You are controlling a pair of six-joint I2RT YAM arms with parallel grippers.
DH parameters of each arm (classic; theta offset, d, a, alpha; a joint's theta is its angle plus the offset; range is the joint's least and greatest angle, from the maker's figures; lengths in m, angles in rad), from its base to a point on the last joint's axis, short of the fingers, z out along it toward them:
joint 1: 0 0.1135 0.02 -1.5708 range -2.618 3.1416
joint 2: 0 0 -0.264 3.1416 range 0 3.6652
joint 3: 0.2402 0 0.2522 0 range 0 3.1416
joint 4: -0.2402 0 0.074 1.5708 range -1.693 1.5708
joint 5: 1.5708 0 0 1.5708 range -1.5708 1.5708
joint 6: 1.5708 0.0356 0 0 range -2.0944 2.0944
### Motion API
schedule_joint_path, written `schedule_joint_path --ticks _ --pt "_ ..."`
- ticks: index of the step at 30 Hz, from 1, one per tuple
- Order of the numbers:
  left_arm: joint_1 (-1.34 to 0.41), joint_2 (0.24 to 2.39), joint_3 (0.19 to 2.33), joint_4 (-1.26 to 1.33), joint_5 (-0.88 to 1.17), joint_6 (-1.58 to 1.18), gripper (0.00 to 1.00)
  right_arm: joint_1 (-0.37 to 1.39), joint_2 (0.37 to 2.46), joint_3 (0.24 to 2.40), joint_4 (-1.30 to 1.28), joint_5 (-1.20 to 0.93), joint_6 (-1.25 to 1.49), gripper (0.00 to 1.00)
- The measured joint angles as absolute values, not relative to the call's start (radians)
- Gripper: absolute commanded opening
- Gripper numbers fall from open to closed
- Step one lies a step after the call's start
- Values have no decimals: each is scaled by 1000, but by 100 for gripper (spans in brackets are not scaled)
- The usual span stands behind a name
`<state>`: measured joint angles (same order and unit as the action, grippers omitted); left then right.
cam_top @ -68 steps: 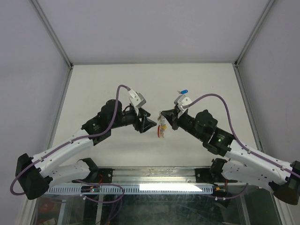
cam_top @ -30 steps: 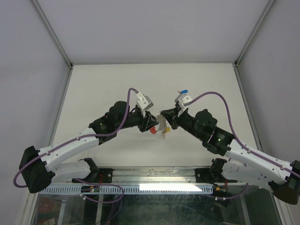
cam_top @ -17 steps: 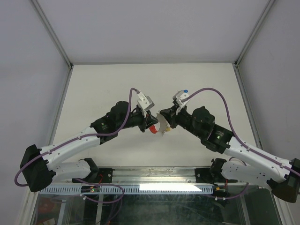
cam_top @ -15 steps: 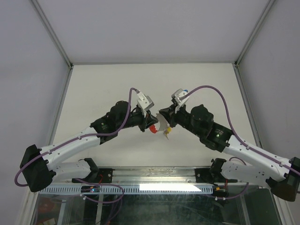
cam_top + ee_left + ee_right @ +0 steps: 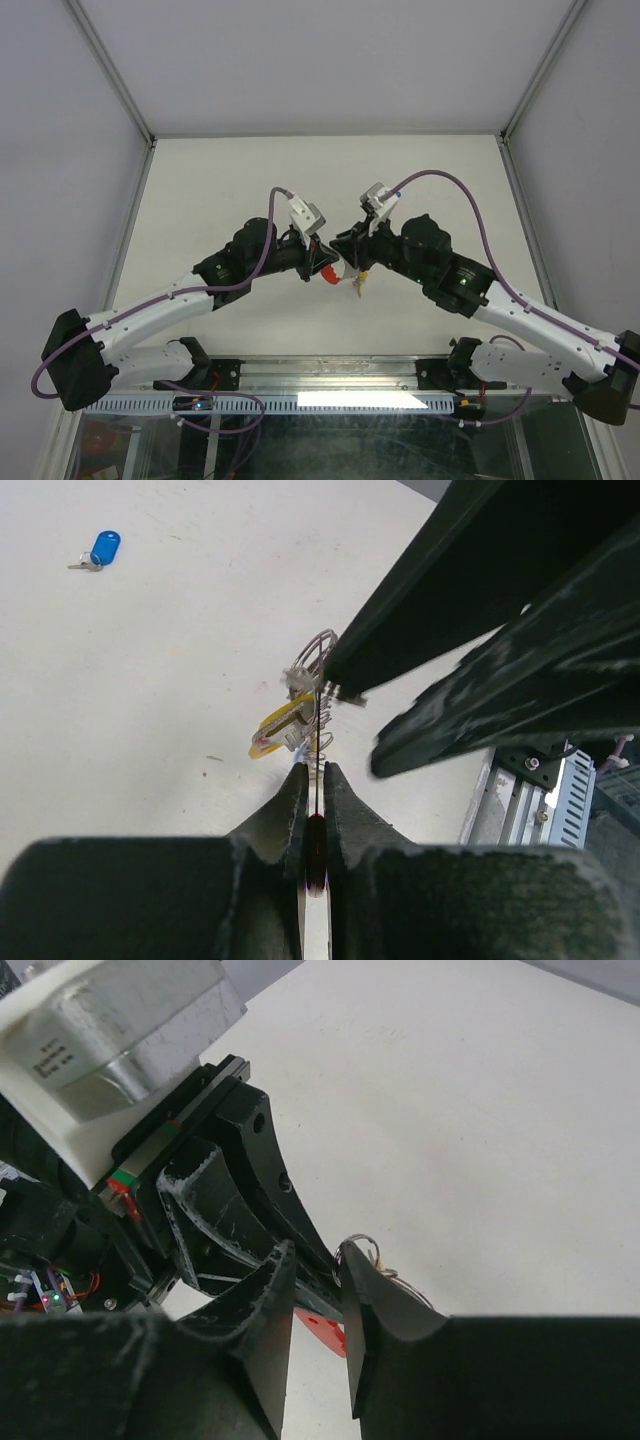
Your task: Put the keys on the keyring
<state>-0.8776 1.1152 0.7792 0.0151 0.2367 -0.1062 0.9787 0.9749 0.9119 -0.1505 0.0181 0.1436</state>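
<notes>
My left gripper is shut on the red key, seen edge-on between its fingers; the red head also shows from above. At the far end of its blade sits the silvery keyring, with a yellow key hanging on it. My right gripper is open; one fingertip touches the keyring, and the red key shows below the gap. From above the two grippers meet at mid-table, the yellow key dangling beneath. A blue key lies apart on the table.
The white table is walled by grey panels with metal frame posts. A metal rail runs along the near edge between the arm bases. Purple cables loop over both wrists.
The left gripper has closed on the red key. The right gripper has opened off the keyring and its arm has swung a little left and forward.
</notes>
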Motion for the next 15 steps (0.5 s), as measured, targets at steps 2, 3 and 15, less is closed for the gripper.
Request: schedule_joint_path --ticks 2,3,15 --pt "-878 1112 767 30 237 -121 0 979 938 899 -156 38 143 30" --pt "-878 1110 765 39 241 -126 0 978 910 886 -159 50 141 32" --pt "-878 1105 756 52 281 -150 0 979 700 859 -189 163 4 34"
